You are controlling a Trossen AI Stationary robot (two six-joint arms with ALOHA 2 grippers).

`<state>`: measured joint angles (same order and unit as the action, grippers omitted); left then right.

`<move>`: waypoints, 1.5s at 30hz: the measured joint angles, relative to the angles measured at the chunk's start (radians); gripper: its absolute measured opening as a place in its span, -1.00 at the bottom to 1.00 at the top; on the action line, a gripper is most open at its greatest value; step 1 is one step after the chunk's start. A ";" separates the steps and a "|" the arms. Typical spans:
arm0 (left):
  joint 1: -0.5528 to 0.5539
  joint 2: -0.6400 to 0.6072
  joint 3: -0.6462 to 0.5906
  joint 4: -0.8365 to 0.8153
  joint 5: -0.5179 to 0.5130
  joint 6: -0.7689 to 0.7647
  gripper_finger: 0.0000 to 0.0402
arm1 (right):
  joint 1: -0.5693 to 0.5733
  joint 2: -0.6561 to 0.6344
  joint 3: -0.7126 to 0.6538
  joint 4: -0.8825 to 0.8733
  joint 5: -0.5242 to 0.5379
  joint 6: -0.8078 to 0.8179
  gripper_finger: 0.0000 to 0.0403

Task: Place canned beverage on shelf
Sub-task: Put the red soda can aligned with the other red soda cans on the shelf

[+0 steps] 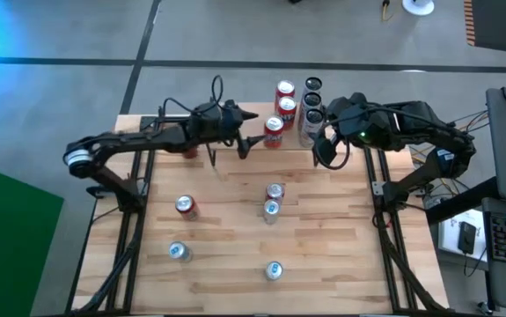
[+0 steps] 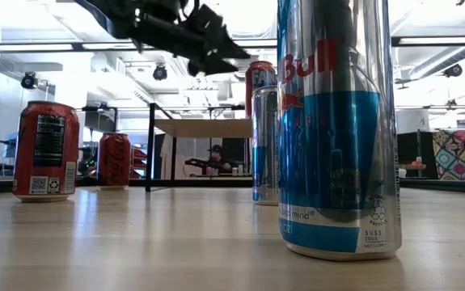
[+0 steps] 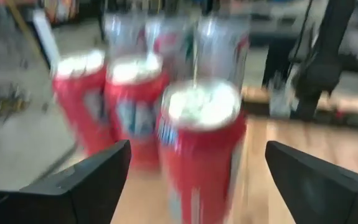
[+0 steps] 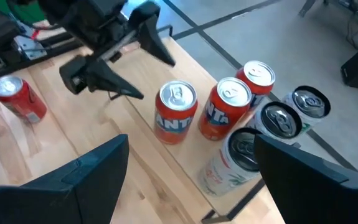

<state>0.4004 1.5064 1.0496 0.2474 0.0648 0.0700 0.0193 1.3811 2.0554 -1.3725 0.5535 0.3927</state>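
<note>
On wooden shelf (image 4: 185,163), cylindrical cans (image 4: 177,112)

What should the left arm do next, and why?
Probably move the left end effector in to grip the Fanta can. Its jaws are open, and the can stands upright on the shelf beside the other cans, apparently unheld.

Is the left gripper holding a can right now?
No, the left gripper hangs open beside the nearest orange can, fingers clear of it.
</note>
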 joint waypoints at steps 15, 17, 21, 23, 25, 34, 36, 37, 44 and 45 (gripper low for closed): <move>0.011 0.129 -0.003 -0.106 -0.146 -0.066 0.34 | 0.002 0.002 -0.018 0.025 -0.004 0.065 0.62; 0.014 0.146 0.002 -0.101 -0.147 -0.071 0.29 | 0.003 0.002 -0.018 0.024 -0.004 0.068 0.62; 0.014 0.169 0.029 -0.099 -0.146 -0.079 0.20 | 0.003 0.001 -0.019 0.024 -0.006 0.068 0.62; 0.014 0.181 0.046 -0.098 -0.146 -0.082 0.17 | 0.003 0.001 -0.019 0.024 -0.007 0.068 0.62; 0.014 0.193 0.065 -0.099 -0.146 -0.084 0.14 | 0.002 0.001 -0.019 0.024 -0.006 0.068 0.62; 0.014 0.256 0.146 -0.102 -0.129 -0.124 0.09 | 0.002 0.001 -0.021 0.024 -0.003 0.063 0.62; 0.012 0.273 0.174 -0.114 -0.124 -0.140 0.09 | 0.002 0.001 -0.021 0.024 -0.003 0.062 0.62; 0.010 0.282 0.189 -0.128 -0.123 -0.143 0.09 | 0.002 0.001 -0.021 0.024 -0.003 0.061 0.62; 0.009 0.312 0.272 -0.252 -0.130 -0.141 0.09 | 0.002 0.001 -0.022 0.013 -0.002 0.061 0.62; 0.011 0.307 0.274 -0.273 -0.133 -0.142 0.09 | 0.002 0.001 -0.023 0.010 -0.002 0.061 0.62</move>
<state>0.4115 1.8138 1.3237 -0.0253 -0.0678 -0.0715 0.0216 1.3819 2.0324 -1.3624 0.5518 0.4541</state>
